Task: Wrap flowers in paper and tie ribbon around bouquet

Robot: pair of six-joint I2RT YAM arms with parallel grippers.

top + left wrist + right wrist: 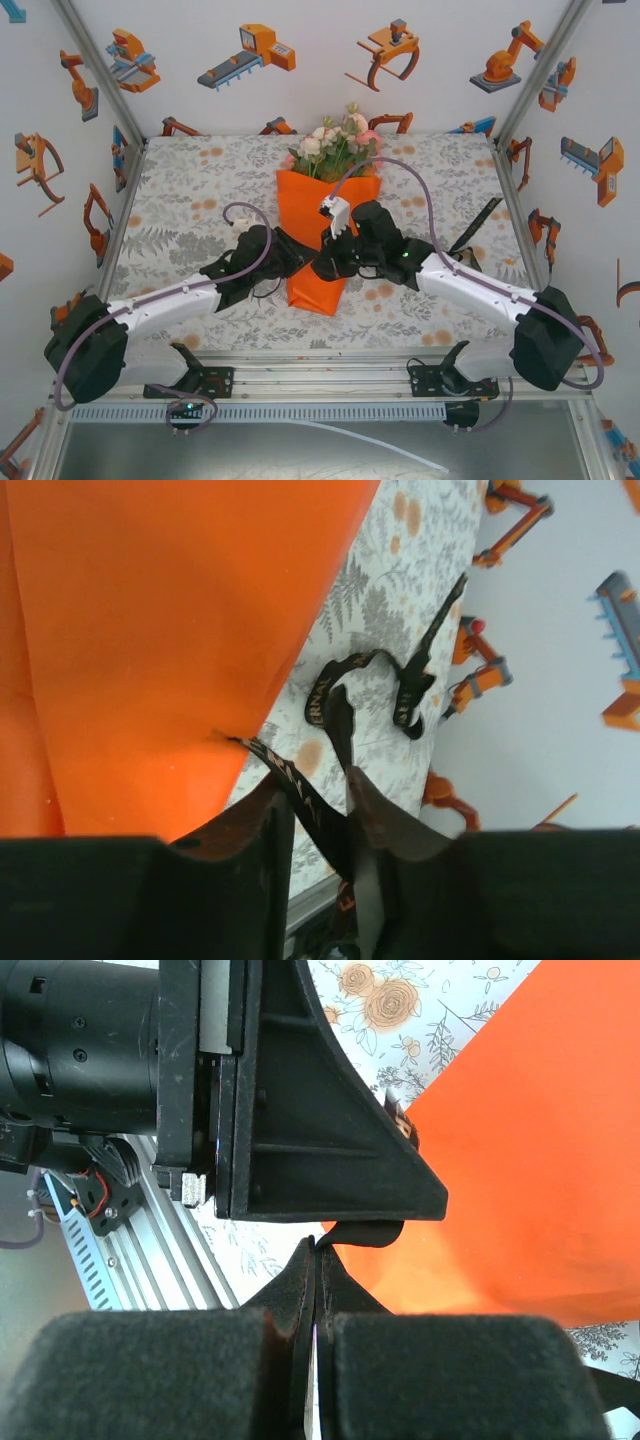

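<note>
Two grips on ribbon (330, 695): left gripper (318, 810) fingers nearly together, strand between them; right gripper (316, 1260) clamped on its end. Bouquet (325, 215) just beyond fingertips. We keep tension even, avoid dragging paper (170, 630).

Floral tablecloth (200, 190); robot-arm stickers (250, 55) on white walls.

A robot test cell in a lab is showing here: aluminium frame rails (330, 372) are edging a table (200, 200) under a floral cloth, and white walls (300, 60) printed with orange robot-arm pictures are enclosing it.
</note>
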